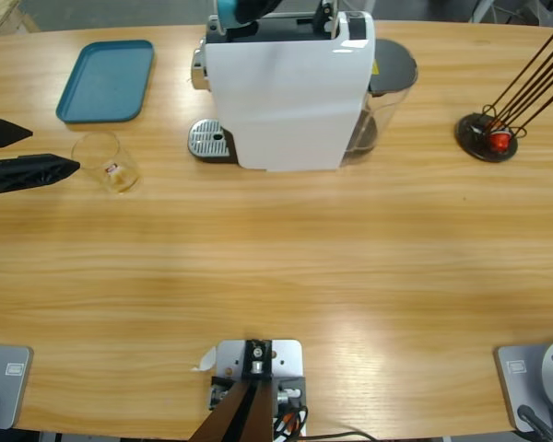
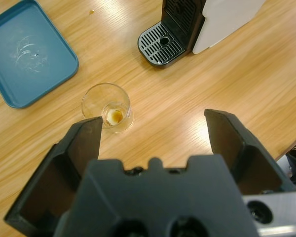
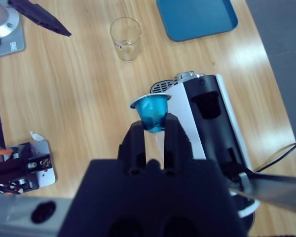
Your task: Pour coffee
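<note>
A clear glass tumbler (image 1: 106, 162) (image 2: 107, 106) (image 3: 125, 38) stands left of the white coffee machine (image 1: 286, 92) (image 3: 214, 123). At its base there is only a small amber patch; no dark coffee is in view. My left gripper (image 1: 55, 149) (image 2: 153, 121) hovers open just left of the glass, with nothing between its jaws. My right gripper (image 3: 152, 126) is above the machine's top, shut on a blue capsule (image 3: 152, 110) (image 1: 227, 11) with a silver rim.
A teal tray (image 1: 106, 80) (image 2: 24, 52) lies at the back left. The machine's metal drip grate (image 1: 209, 140) (image 2: 160, 43) sticks out on its left. A black stand (image 1: 487, 136) with dark sticks is at the far right.
</note>
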